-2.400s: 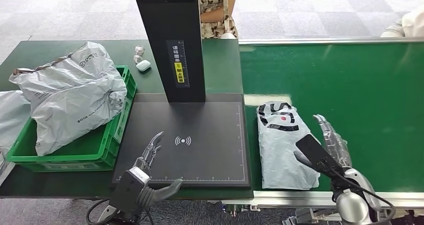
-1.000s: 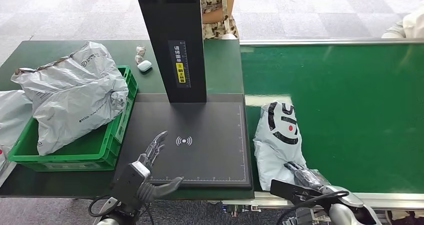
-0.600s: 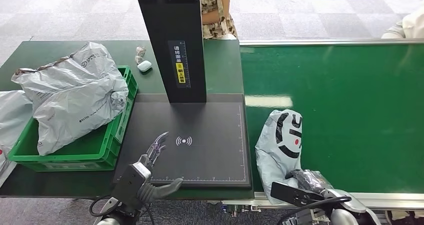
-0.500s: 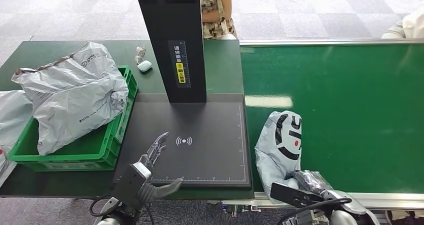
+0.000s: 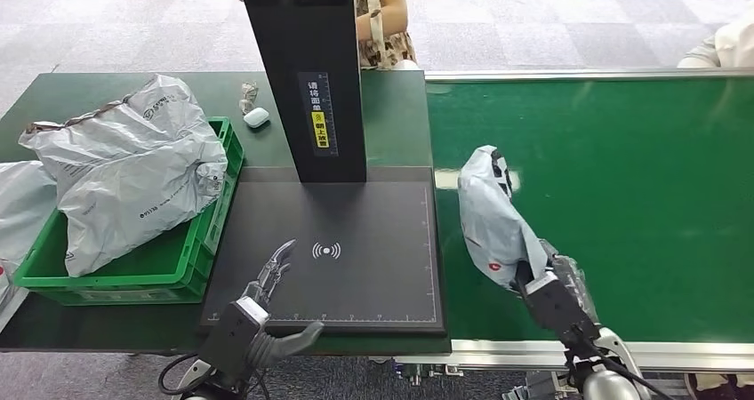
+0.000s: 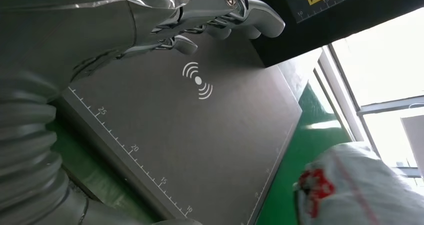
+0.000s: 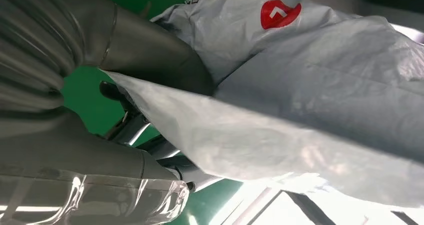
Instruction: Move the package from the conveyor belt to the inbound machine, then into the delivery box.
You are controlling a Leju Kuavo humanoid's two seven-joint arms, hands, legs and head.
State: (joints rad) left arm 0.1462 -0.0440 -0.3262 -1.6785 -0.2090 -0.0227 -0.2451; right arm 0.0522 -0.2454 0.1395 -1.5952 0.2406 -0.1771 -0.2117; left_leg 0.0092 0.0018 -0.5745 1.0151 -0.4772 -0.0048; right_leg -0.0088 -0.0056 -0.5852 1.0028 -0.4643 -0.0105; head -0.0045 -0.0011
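A green conveyor belt (image 5: 622, 178) stretches away ahead of the robot's right hand (image 5: 553, 286), which grips the near end of a grey package (image 5: 492, 218) and holds it raised above the belt's left part, the bag standing up from the fingers; in the right wrist view the thumb presses onto the grey plastic (image 7: 300, 85) beside a red mark. Just to the left of that hand lies the inbound machine (image 5: 338, 249), a black flat plate with a wireless symbol and a tall dark column at its far side. The left hand (image 5: 262, 289) hovers over the plate's near left corner, fingers stretched out and apart, holding nothing; the left wrist view shows those fingers (image 6: 235, 12) above the dark surface. Further left of the left hand, on the green desk (image 5: 107, 84), a green delivery box (image 5: 191, 258) holds a large crumpled grey bag (image 5: 124, 169). Beyond it, near the column, sits a small white case (image 5: 255, 116). A person (image 5: 382, 18) stands behind the column.
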